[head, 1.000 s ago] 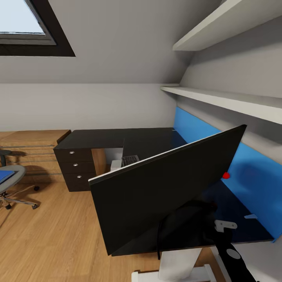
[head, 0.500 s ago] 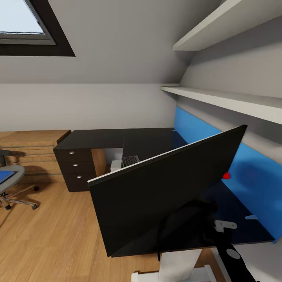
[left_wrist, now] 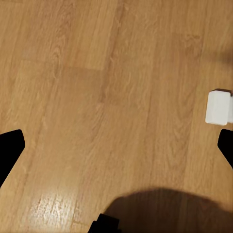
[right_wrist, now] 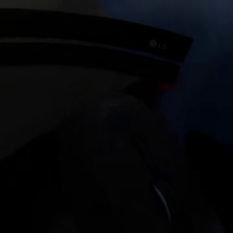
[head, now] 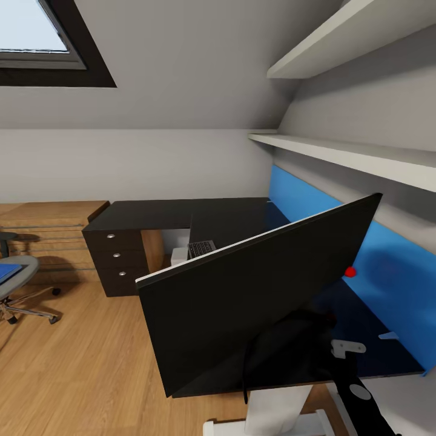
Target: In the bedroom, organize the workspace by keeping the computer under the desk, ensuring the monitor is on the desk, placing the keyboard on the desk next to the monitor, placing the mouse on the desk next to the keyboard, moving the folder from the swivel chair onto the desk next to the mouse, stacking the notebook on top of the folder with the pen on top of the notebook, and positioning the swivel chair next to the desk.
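The monitor (head: pixel 254 290) shows its black back, tilted steeply over the near end of the black desk (head: pixel 175 213). My right arm (head: pixel 357 393) reaches up to its stand (head: pixel 284 345). Up close in the right wrist view is the monitor's dark lower edge (right_wrist: pixel 97 39); my fingers are lost in the dark there. My left gripper (left_wrist: pixel 116 148) is open above bare wooden floor (left_wrist: pixel 97 73). The keyboard (head: pixel 201 247) peeks out behind the monitor, beside the white computer (head: pixel 178 255). At the left edge stands the swivel chair (head: pixel 18 272) with the blue folder (head: pixel 6 271) on its seat.
Black drawers (head: pixel 115 257) close off the desk's far end, with low wooden cabinets (head: pixel 48 227) beyond them. Two white shelves (head: pixel 345 154) run above the blue back panel (head: pixel 393 278), which carries a small red dot (head: pixel 349 271). The desk's white foot rests on the floor.
The monitor's left corner has shifted slightly left and down. Everything else is as it was.
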